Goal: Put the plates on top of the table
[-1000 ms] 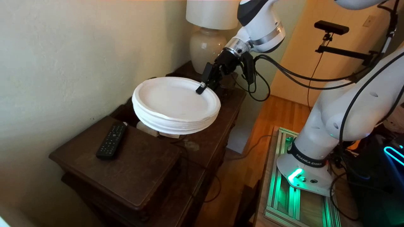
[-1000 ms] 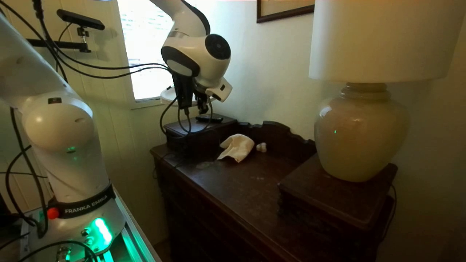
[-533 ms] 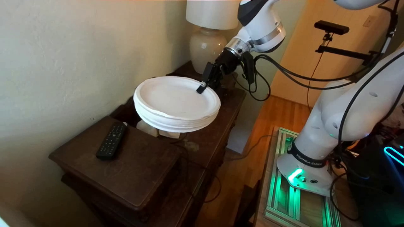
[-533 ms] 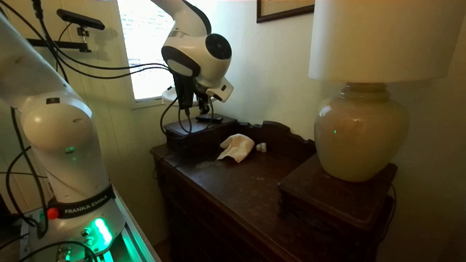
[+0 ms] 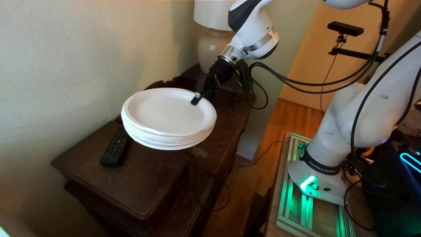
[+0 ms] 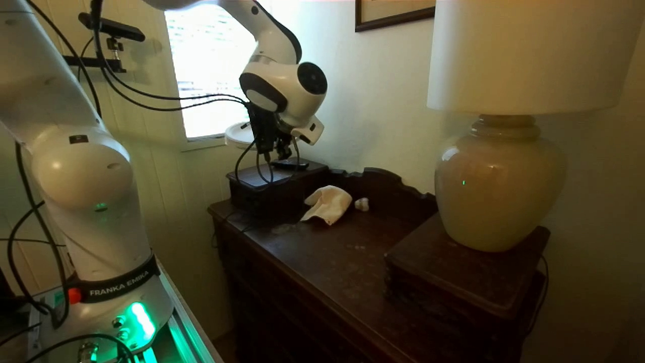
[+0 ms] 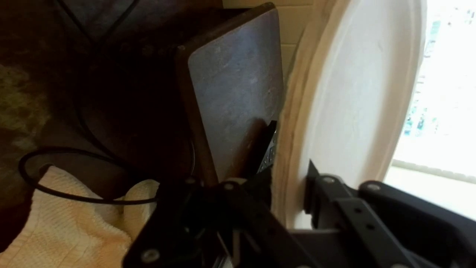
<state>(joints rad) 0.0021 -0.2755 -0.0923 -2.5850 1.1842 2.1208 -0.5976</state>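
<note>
Several plates [image 5: 168, 115], stacked, aloft nr raised box [image 5: 144, 181] at end of dresser [image 6: 347, 262] (prob. the "table"), w/ remote [image 5: 114, 149] lying on box; can't tell if squarely over it. Gripper [image 7: 288, 184] pinches plates' rim from above & below. Lift looks done, abt half the job, I'd guess. To do: lower, set down, release, back off. Exact landing spot unclear.

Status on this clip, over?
Pincer shut on the plates. They're aloft, not yet set on the dresser. Remote on its raised end, possibly in the way there.
</note>
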